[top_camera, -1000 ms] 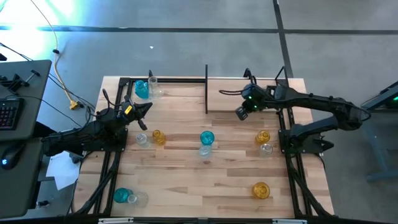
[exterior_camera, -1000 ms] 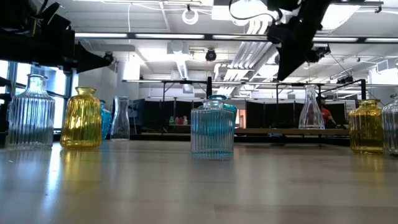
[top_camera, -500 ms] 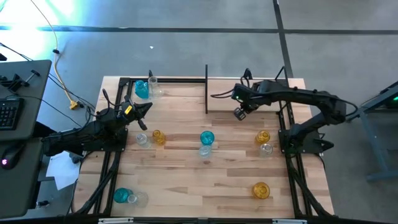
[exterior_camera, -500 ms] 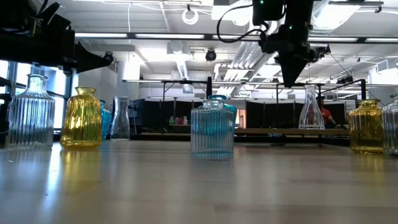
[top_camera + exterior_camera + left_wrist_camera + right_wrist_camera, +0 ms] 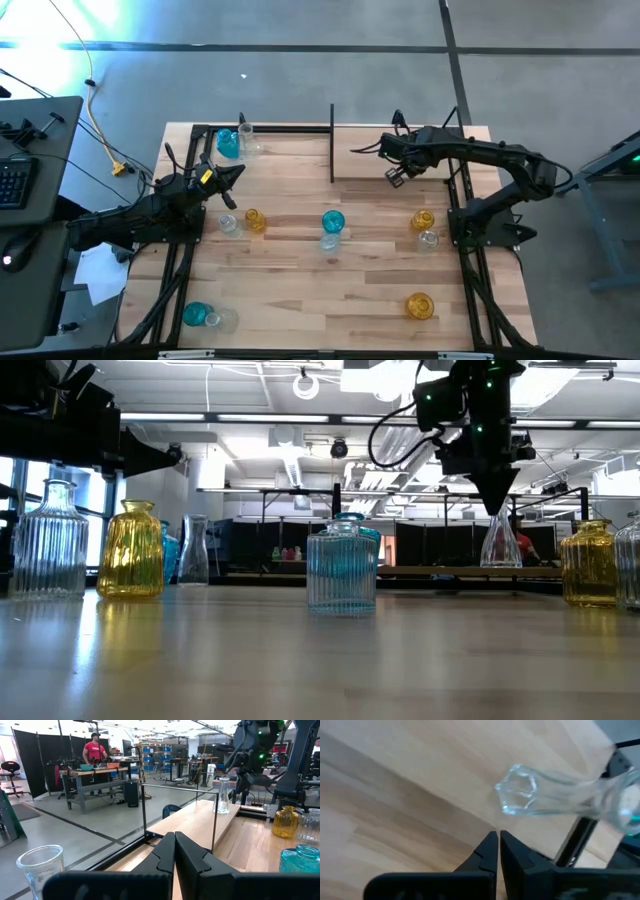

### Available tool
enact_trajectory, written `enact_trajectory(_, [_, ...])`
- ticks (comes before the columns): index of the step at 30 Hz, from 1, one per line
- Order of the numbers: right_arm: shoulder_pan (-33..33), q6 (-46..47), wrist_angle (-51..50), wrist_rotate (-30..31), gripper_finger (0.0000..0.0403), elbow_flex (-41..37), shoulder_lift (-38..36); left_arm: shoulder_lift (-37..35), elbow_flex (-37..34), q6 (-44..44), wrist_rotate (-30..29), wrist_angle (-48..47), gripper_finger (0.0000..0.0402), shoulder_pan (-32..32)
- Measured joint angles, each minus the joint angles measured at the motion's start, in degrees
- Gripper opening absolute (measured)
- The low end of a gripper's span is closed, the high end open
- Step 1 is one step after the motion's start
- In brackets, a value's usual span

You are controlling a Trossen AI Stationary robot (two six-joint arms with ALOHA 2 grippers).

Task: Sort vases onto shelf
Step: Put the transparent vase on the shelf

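Right tool [image 5: 497, 500], shut, hangs beside one clear vase [image 5: 499, 535].

in the low view the ribbed clear glass vase [image 5: 630, 563] at the right edge is cut off by the frame. in the right wrist view the tall clear glass vase [image 5: 555, 800] blurs toward its mouth. in the left wrist view the teal ribbed glass vase [image 5: 300, 860] is cropped at the bottom.

Overhead camera looks straight down on the whole worktop [image 5: 340, 290]; low camera level at its surface; wrist cameras close behind their fingers (all share the shelf [image 5: 420, 160]).
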Motion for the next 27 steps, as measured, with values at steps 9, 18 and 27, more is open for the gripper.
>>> enact_trajectory(9, [-4.0, -2.7, 0.0, 3.3, 0.0000, 0.0, 0.0, 0.0, 0.0, 0.0, 0.0, 0.0, 0.0001, 0.0])
enact_trajectory(18, [-7.8, -5.8, 1.3, 5.1, 0.0000, 0.0, 0.0, 0.0, 0.0, 0.0, 0.0, 0.0, 0.0001, 0.0])
enact_trajectory(27, [-10.8, -8.2, 3.3, 6.8, 0.0000, 0.0, 0.0, 0.0, 0.0, 0.0, 0.0, 0.0, 0.0001, 0.0])
